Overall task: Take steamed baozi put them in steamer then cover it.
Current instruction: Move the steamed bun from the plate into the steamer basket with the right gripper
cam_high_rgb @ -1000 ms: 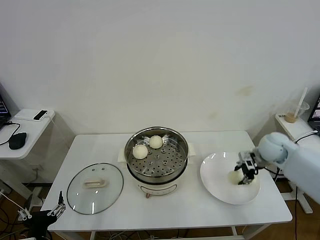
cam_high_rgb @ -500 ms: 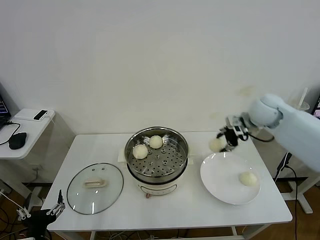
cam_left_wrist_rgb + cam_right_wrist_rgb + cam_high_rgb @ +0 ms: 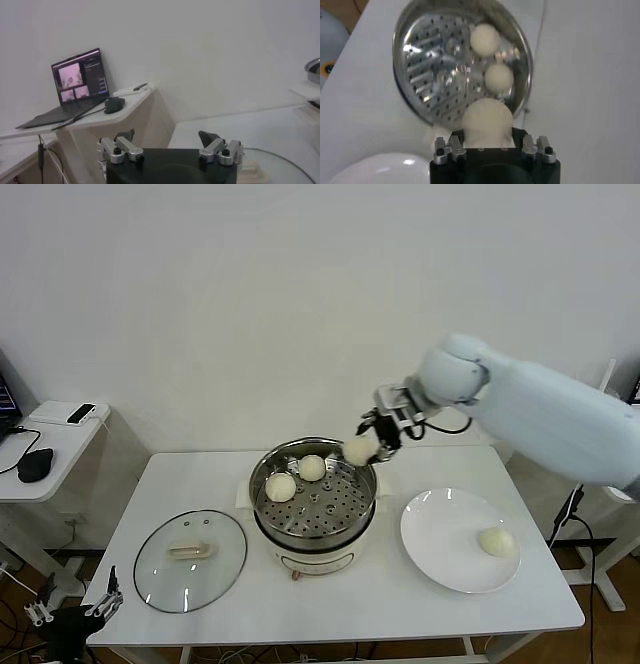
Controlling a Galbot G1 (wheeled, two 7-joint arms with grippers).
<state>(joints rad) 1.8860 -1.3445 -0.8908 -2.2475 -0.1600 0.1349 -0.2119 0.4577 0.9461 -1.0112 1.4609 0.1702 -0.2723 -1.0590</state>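
Right gripper clamped on a baozi, frame centre, above the steamer's right rim. Two baozi on its tray, one on plate lower right. Left gripper apart, lower left, off bench.

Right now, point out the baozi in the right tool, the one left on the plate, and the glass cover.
Held baozi [image 3: 357, 451]: head view, on its rounded front, above the steamer's rim.
Plate baozi [image 3: 496, 541]: head view, on its top.
Glass cover [image 3: 191, 551]: head view, on its cream handle at centre.
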